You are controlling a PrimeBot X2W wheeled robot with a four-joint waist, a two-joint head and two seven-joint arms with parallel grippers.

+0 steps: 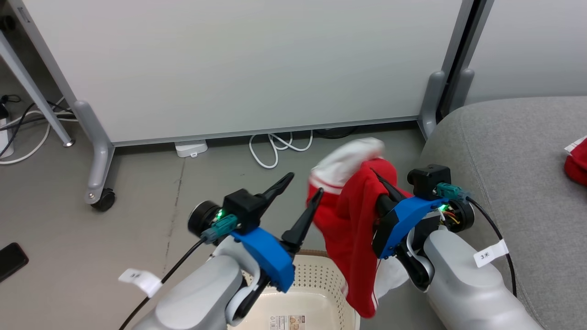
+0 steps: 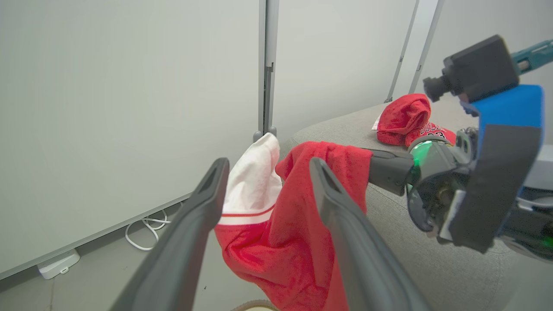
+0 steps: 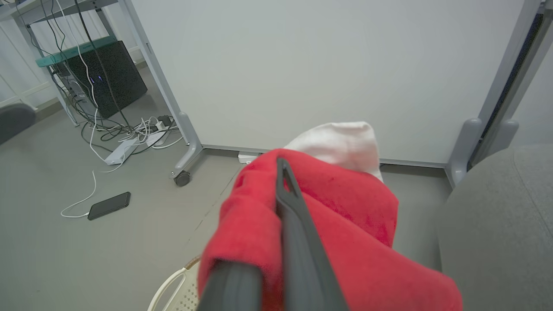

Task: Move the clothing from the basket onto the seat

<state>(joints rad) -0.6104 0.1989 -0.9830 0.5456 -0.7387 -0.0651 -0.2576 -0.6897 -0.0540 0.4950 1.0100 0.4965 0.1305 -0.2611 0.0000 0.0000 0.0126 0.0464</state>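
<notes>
Where the lower edge cuts it off, the basket (image 1: 321, 284) shows just a perforated corner between the arms (image 1: 197, 293). Above it the left claw (image 1: 305, 183) stands spread and empty, just beside the shorts (image 1: 348, 220). The right claw (image 1: 378, 181) is clamped on the shorts, its tips buried in red cloth; they hang over the basket's right rim, the white top blurred. Farther right, the jersey (image 2: 406, 119) lies crumpled on the seat (image 1: 513, 174), its print half hidden.
</notes>
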